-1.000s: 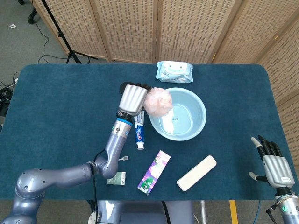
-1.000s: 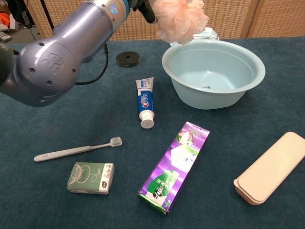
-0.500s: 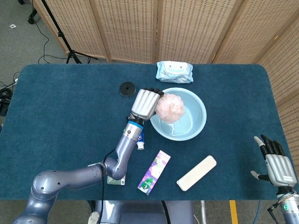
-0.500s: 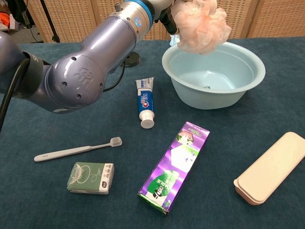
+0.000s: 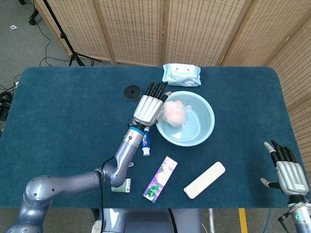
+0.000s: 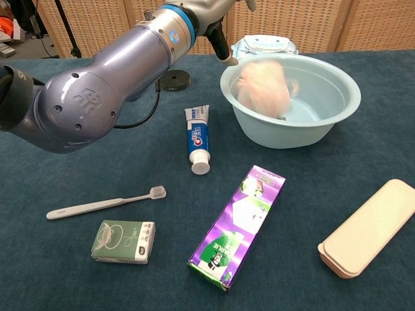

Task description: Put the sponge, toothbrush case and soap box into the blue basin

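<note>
Two hands were ours to call, and the left hand (image 5: pixel 147 106) stood beside the blue basin's (image 5: pixel 206 127) left rim with its fingers (image 5: pixel 156 89) stretched straight and apart, holding nothing. We saw the pink sponge (image 5: pixel 174 112) inside the basin, against the wall nearest that hand, blurred in the chest view (image 6: pixel 264 91). Our right hand (image 5: pixel 287 171) hovered at the desk's (image 5: pixel 63 111) right edge, fingers spread and empty, well apart from everything. We found the cream toothbrush case (image 5: pixel 204 180) lying flat on the desk in front of the basin, outside it. A toothpaste tube (image 6: pixel 198 139) lay just left of the basin, and a purple carton (image 6: pixel 237 225) lay between the tube and the case. A loose toothbrush (image 6: pixel 104 203) and a small green box (image 6: pixel 124 241) rested further left. A pack of wipes (image 5: pixel 181 74) sat behind the basin, a black disc (image 5: pixel 131 92) to its left.
</note>
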Controlling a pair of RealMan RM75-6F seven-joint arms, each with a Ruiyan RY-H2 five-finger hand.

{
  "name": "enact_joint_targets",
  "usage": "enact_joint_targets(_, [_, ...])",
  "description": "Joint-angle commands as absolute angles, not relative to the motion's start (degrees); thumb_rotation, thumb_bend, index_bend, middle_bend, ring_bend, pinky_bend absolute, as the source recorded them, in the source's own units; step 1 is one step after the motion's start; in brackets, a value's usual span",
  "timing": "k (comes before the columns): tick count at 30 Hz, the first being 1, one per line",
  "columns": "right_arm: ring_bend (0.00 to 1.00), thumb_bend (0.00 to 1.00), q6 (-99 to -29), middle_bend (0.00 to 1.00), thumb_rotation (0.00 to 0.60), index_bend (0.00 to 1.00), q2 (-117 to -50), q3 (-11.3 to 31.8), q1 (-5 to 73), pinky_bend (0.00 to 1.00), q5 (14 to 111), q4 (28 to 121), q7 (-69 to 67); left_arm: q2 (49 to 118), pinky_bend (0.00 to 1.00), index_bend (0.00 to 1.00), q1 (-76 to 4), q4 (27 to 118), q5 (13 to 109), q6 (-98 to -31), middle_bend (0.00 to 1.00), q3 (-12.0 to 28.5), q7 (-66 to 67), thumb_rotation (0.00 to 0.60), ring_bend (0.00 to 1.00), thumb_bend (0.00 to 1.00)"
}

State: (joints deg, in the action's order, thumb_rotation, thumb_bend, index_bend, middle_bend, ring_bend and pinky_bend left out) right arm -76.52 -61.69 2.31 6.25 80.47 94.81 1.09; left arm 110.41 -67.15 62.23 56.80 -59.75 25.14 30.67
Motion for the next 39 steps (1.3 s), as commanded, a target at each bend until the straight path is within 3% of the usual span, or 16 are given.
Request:
enact_joint_targets(1, [0.00, 0.09, -76.60, 0.00, 0.600, 0.00, -61.68, 2.29, 6.22, 0.00, 80.52, 94.93, 1.25, 110.17, 0.04, 0.00, -66.85, 62.57, 56.47, -59.82, 0.00, 25.08, 30.75, 0.600, 0.00, 0.13])
enact_joint_targets(12, [0.00, 0.09, -76.35, 0.00, 0.600, 0.00, -61.71, 2.10, 6.29, 0.00, 80.77, 95.08, 1.39, 104.75, 0.04, 0.00, -63.01, 68.48, 55.51, -58.80, 0.00, 22.61, 31.54, 0.600, 0.00, 0.12])
enact_joint_targets(19, [0.00, 0.09, -76.82, 0.00, 0.600, 0.00, -61.86, 1.80, 6.21, 0.00, 81.34, 96.07, 3.49, 89.79, 0.04, 0.00, -57.24, 83.74, 50.78, -55.37, 0.00, 18.83, 36.20, 0.600, 0.00, 0.10])
enact_joint_targets(29, [0.00, 0.09, -77.39, 0.00, 0.600, 0.00, -62.78, 1.24, 6.20, 0.00, 82.27, 97.48, 7.78, 70.28, 0.04, 0.00, -46.97, 100.87, 55.00, -58.19, 0.00, 11.18, 34.06, 0.600, 0.00, 0.12])
enact_joint_targets(39, [0.00, 0.09, -77.62, 0.00, 0.600, 0.00, -63.59, 0.70, 6.24, 0.00, 83.08, 98.24, 10.97, 59.42, 0.04, 0.00, -36.04, 108.58, 64.64, -61.36, 0.00, 2.17, 24.65, 0.600, 0.00, 0.14])
